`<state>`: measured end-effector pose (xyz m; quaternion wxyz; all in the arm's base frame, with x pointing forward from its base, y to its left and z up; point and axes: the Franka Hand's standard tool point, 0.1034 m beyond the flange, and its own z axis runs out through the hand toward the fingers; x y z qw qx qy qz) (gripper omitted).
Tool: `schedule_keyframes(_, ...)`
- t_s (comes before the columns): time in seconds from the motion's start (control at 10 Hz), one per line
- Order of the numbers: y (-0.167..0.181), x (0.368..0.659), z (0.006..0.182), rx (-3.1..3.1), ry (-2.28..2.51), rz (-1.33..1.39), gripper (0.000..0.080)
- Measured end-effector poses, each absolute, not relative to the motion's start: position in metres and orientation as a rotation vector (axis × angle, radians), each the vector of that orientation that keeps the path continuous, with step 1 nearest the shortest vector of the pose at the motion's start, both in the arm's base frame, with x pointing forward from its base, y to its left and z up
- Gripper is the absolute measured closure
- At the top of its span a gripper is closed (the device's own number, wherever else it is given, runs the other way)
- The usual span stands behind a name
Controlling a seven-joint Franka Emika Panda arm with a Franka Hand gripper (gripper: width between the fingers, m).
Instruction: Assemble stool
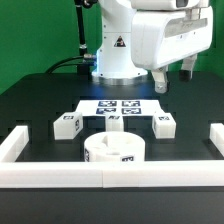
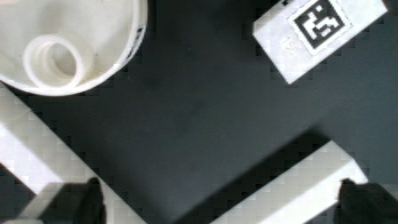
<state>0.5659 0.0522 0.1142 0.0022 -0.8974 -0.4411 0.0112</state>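
Note:
The round white stool seat (image 1: 113,152) lies flat on the black table, near the front rail. Three short white legs with tags lie in a row behind it: one at the exterior view's left (image 1: 67,124), one in the middle (image 1: 114,122), one at the right (image 1: 163,123). My gripper (image 1: 173,80) hangs high above the right side, open and empty. In the wrist view the seat (image 2: 63,50) and one tagged leg (image 2: 311,35) show far below, with my gripper (image 2: 210,210) open and both dark fingertips (image 2: 71,205) wide apart.
A long white U-shaped rail (image 1: 110,178) borders the front and both sides; two stretches of it show in the wrist view (image 2: 267,180). The marker board (image 1: 117,106) lies behind the legs, before the robot base (image 1: 115,55).

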Motion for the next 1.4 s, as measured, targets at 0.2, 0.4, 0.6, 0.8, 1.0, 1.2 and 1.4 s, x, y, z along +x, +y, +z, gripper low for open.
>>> schedule_keyframes(0.2,0.027,0.564,0.11,-2.823,-1.388,0.05,0.015)
schedule_keyframes(0.4,0.002,0.565,0.096,-2.815,-1.424,0.05,0.015)
schedule_keyframes(0.6,-0.013,0.563,0.08,-2.817,-1.419,0.061,0.015)
schedule_keyframes(0.8,-0.021,0.562,0.067,-2.815,-1.421,0.052,0.015)
schedule_keyframes(1.0,-0.027,0.564,0.051,-2.815,-1.417,0.045,0.015)
schedule_keyframes(1.2,-0.033,0.566,0.038,-2.806,-1.421,0.057,0.015)
schedule_keyframes(1.4,-0.028,0.563,0.031,-2.8,-1.42,0.063,0.015)
